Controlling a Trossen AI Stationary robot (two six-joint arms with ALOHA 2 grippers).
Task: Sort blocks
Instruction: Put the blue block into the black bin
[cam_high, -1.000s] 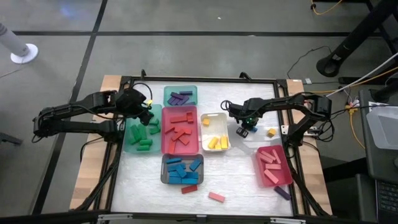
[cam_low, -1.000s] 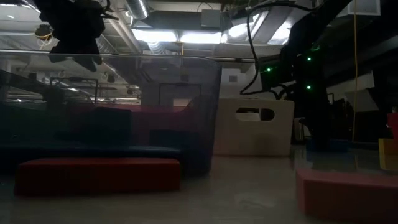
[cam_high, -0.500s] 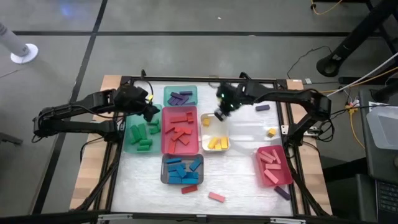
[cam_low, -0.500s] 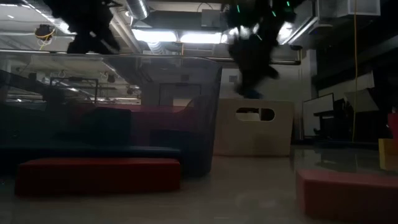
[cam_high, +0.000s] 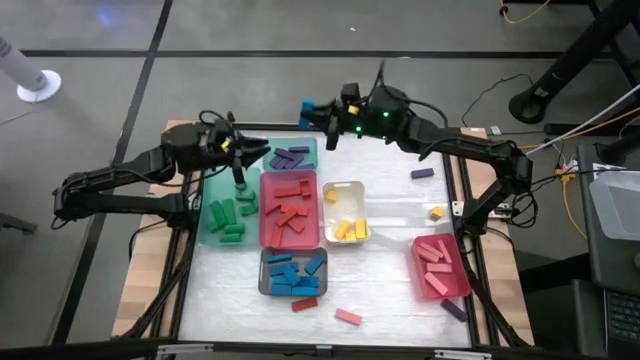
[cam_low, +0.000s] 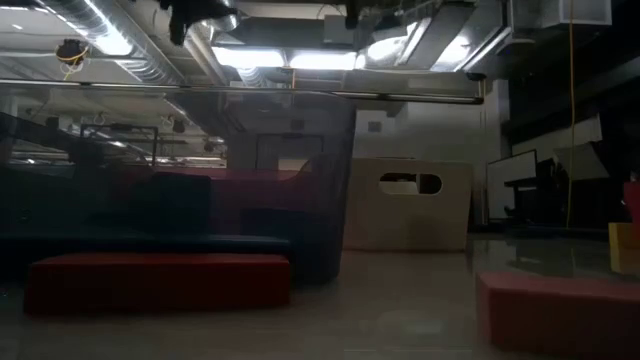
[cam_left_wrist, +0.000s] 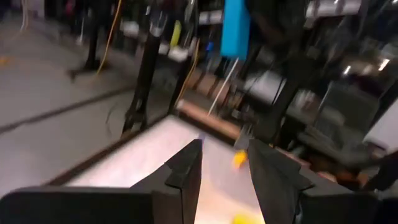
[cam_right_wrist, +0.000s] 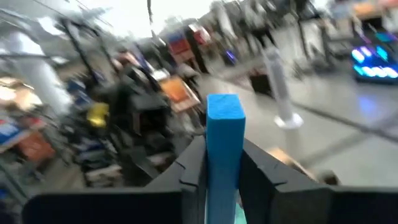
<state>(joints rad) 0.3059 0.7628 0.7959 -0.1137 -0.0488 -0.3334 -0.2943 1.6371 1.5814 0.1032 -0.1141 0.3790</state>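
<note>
My right gripper (cam_high: 322, 113) (cam_right_wrist: 222, 144) is raised high over the table's far edge and shut on a blue bar block (cam_high: 307, 110) (cam_right_wrist: 224, 118). That block also shows in the left wrist view (cam_left_wrist: 235, 25). My left gripper (cam_high: 258, 150) (cam_left_wrist: 224, 149) is open and empty, raised near the teal tray (cam_high: 312, 150) of purple blocks and pointing toward the table's right. Sorted blocks lie in the green (cam_high: 206, 232), red (cam_high: 264, 215), white (cam_high: 345, 187), grey (cam_high: 264, 270) and pink trays (cam_high: 456, 288). My right gripper pinches the blue bar between its two fingers (cam_right_wrist: 193, 162) at one end (cam_right_wrist: 224, 165). The bar lies across the fingertips, crosswise to the fingers. The fingers lie about level, pointing toward the table's left, and the block is lifted clear.
Loose blocks lie on the table: a purple one (cam_high: 422, 173), a yellow one (cam_high: 437, 212), a red one (cam_high: 304, 302) (cam_low: 155, 280), a pink one (cam_high: 348, 317) (cam_low: 555, 310) and a purple one (cam_high: 454, 309) at the near right. A black frame (cam_high: 320, 128) rims the table.
My right gripper lifted the blue block off the table beside the white tray, swung up and toward the far left, and tipped about level. My left gripper rose from over the green tray toward the far edge and now points right.
</note>
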